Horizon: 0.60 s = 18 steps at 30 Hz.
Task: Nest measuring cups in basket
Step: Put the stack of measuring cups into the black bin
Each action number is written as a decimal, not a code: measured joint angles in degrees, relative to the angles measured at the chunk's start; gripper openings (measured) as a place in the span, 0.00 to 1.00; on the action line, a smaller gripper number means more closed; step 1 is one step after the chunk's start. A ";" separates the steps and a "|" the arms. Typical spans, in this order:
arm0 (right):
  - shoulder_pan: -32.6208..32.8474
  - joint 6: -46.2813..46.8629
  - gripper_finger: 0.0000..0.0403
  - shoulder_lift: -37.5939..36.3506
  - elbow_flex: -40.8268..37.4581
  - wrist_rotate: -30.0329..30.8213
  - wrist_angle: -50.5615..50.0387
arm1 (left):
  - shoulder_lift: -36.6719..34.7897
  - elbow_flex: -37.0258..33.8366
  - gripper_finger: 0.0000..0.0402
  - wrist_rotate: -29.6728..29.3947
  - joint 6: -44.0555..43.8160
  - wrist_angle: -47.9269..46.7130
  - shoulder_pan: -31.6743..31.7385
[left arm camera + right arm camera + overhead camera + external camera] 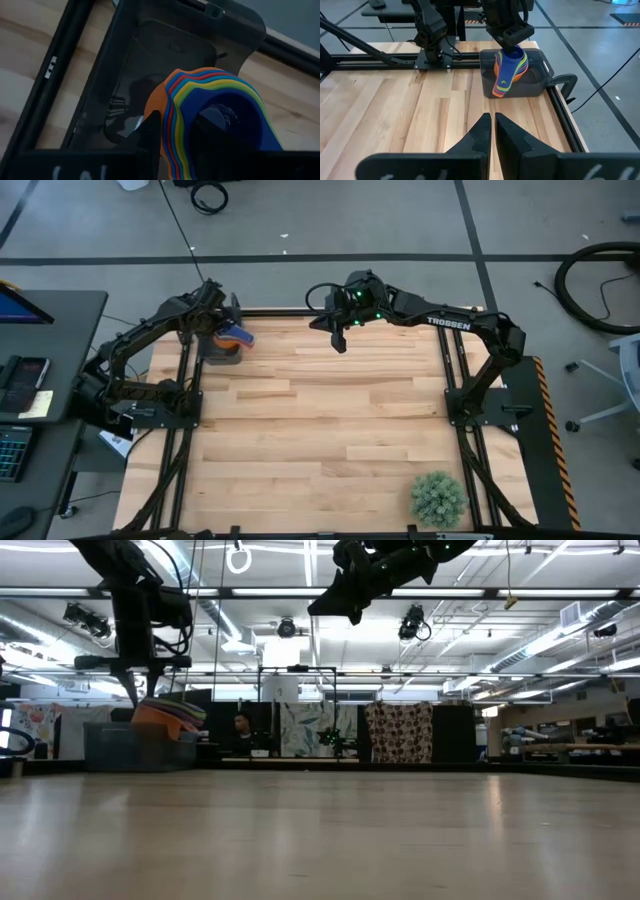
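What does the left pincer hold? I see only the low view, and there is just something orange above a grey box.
Observer: The left pincer is shut on the measuring cups. They are nested as one stack, with dark blue innermost and orange outermost.
Operator: Is this stack over the basket?
Observer: Yes, it hangs tilted over the basket, with the handles lowest. I cannot tell whether it touches the bottom.
Operator: Where is the right pincer?
Observer: The right pincer is shut and empty. It is above bare wood of the table, apart from the basket.
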 joint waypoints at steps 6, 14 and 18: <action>0.00 -0.11 0.07 0.00 0.00 0.00 0.04 | 0.00 0.00 0.20 2.01 1.55 -0.33 1.01; 0.00 -0.11 0.07 0.00 0.00 0.00 0.06 | 0.00 -0.73 0.20 5.14 4.23 0.03 0.99; 0.00 -0.11 0.07 0.00 0.00 0.00 0.11 | 0.00 -3.05 0.20 7.60 4.52 0.88 0.85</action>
